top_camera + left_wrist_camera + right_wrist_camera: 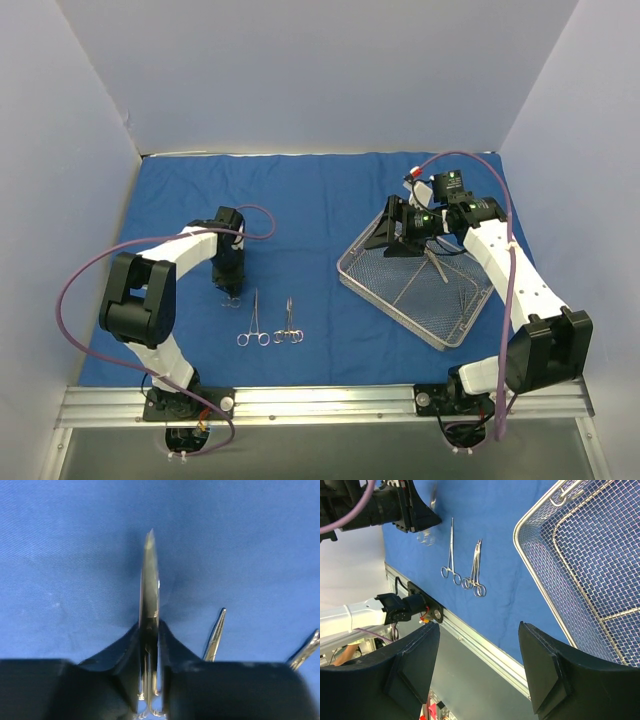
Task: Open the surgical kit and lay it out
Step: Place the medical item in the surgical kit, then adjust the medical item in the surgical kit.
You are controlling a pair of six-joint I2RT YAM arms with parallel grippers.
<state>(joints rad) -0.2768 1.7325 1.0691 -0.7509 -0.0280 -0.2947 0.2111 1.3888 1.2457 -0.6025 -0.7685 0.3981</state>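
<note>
The royal-blue cloth wrap (pixel 320 200) lies spread flat over the table. The silver wire-mesh tray (pixel 372 277) sits on it at the right, with a few slim steel instruments (pixel 432 268) inside. Three ring-handled forceps (pixel 254 321) (pixel 289 322) lie side by side left of centre. My left gripper (pixel 231 290) is just left of them, low over the cloth, shut on a slim steel instrument (pixel 149 580) whose tip points forward. My right gripper (pixel 395 242) hovers open and empty over the tray's far left corner; its wrist view shows the fingers (pixel 415 665) wide apart and the tray (pixel 560 555).
White walls close in the back and both sides. A metal rail (pixel 320 400) runs along the near edge past the cloth. The laid forceps tips (pixel 216 635) (pixel 305 650) show right of my left gripper.
</note>
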